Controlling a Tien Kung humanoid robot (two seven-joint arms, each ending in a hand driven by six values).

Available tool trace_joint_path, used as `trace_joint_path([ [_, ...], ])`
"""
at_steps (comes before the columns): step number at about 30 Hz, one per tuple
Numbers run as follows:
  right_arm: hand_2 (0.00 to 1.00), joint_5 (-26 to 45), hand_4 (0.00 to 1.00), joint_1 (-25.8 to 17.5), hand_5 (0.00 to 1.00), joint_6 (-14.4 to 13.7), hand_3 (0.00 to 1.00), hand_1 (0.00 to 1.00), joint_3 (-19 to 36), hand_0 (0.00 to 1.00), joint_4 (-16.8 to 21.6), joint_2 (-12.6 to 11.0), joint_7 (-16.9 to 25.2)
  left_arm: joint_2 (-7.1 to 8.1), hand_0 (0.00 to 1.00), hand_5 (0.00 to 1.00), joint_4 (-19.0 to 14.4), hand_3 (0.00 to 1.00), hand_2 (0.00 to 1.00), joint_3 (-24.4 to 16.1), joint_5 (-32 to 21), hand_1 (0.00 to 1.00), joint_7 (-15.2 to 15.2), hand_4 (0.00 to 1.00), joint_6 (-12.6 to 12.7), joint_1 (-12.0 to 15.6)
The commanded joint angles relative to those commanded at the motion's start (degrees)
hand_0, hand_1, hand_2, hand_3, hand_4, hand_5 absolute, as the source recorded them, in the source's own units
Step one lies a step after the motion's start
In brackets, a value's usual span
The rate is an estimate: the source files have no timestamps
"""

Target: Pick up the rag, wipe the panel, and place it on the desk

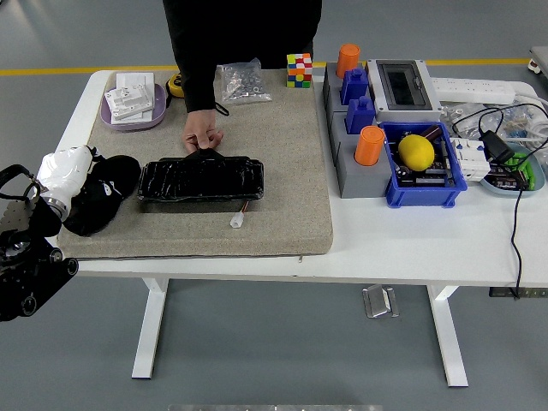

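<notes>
The black glossy panel [201, 180] lies flat on the beige mat [282, 171]. A person's hand [203, 137] grips the panel's far edge. My left hand [65, 169], white, is at the mat's left edge, left of the panel and apart from it. It is opening at the black rag [104, 192], which rests bunched on the mat between the hand and the panel. My right hand is out of view.
A purple dish with white parts [133, 101], a bag of screws [241, 82] and a colour cube [299, 70] stand at the back. A small white connector [237, 220] lies before the panel. Grey and blue bins [424, 167] and cables fill the right.
</notes>
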Motion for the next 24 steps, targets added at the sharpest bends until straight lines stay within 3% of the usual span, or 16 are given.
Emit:
trace_joint_path([
  [15, 0.705, -1.93, 0.949, 0.16, 0.587, 0.02, 0.594, 0.677, 1.72, 0.749, 0.00, -0.15, -0.40, 2.07, 0.363, 0.410, -2.62, 0.605, 0.758, -2.25, -0.11, 0.642, -0.32, 0.812, -1.16, 0.47],
  [24, 0.704, -2.18, 0.948, 0.07, 0.586, 0.02, 0.594, 0.677, 2.11, 0.748, 0.00, -0.16, -0.39, 3.74, 0.357, 0.391, -7.64, 0.601, 0.756, -3.49, -0.96, 0.634, -0.81, 0.796, -1.49, 1.45],
])
